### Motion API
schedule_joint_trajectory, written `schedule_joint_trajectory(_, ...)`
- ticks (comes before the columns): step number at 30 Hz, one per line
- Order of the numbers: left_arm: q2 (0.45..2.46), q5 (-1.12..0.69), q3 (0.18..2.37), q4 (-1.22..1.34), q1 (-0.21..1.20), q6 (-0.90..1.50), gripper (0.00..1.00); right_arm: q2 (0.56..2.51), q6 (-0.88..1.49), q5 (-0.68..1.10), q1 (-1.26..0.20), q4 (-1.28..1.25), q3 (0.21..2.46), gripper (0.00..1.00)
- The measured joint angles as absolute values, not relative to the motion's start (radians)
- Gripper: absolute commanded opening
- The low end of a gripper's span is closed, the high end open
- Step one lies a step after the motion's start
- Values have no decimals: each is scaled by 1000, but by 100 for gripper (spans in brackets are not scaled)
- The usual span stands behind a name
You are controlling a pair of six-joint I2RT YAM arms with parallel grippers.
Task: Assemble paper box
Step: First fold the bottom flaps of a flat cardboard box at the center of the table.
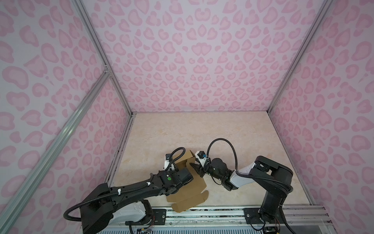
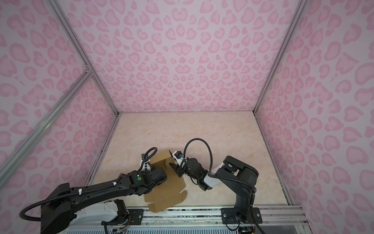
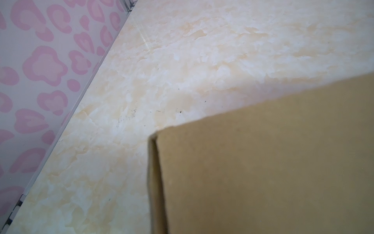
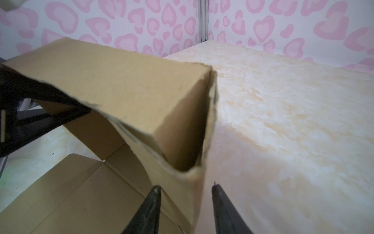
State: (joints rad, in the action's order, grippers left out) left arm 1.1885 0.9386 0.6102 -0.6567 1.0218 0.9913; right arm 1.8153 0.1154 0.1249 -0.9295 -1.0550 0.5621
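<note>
Listing one item as we find it: the paper box [image 1: 192,188] [image 2: 172,189], plain brown kraft cardboard, die-cut, partly folded.

Location: near edge of the cream marbled worktop [image 1: 222,131], between the two arms in both top views, its left part under the wrist of the left arm [image 1: 131,188]. One near flap overhangs the aluminium rail [image 1: 212,211] along the worktop's front.

Condition: we record the broad base panel lying flat on the worktop, creases showing. The far portion is folded up off the surface. In the right wrist view the paper box [image 4: 121,85] appears as a raised panel turned over into a hollow, with ragged cut edges. In the left wrist view the paper box [image 3: 263,162] sits close to the lens, blurred.

Left claw [image 4: 66,98]: closed. We see it only in the right wrist view, as a black wedge lying against the underside of the raised panel. Whether cardboard is pinched in it we cannot tell.

Right claw [image 4: 186,186] [image 1: 196,168]: jaws apart, straddling the end edge of the upright wall, not clamped on it. One finger [image 4: 150,206] lies on the inner side, and whether it touches the cardboard we cannot tell. Its partner stands just clear of the outer side. The right arm [image 1: 273,176] reaches in from the right.

Surroundings: pink heart-patterned walls [image 1: 202,60] on three sides.
</note>
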Motion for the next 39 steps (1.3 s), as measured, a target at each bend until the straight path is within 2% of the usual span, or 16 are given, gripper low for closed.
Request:
schedule_joint_trajectory(6, 1181, 939, 610, -657, 1021, 991, 4, 1824, 113, 92, -945, -1043, 598, 33)
schedule_joint_trajectory(14, 1173, 938, 608, -665, 1021, 992, 4, 1830, 69, -140, -1039, -950, 667, 27)
schedule_joint_trajectory(27, 1140, 923, 598, -665, 1022, 995, 4, 1867, 86, -385, -1133, -913, 661, 23)
schedule_joint_trajectory(39, 1155, 921, 618, -664, 1021, 1021, 4, 1828, 233, -620, -1169, -556, 847, 10)
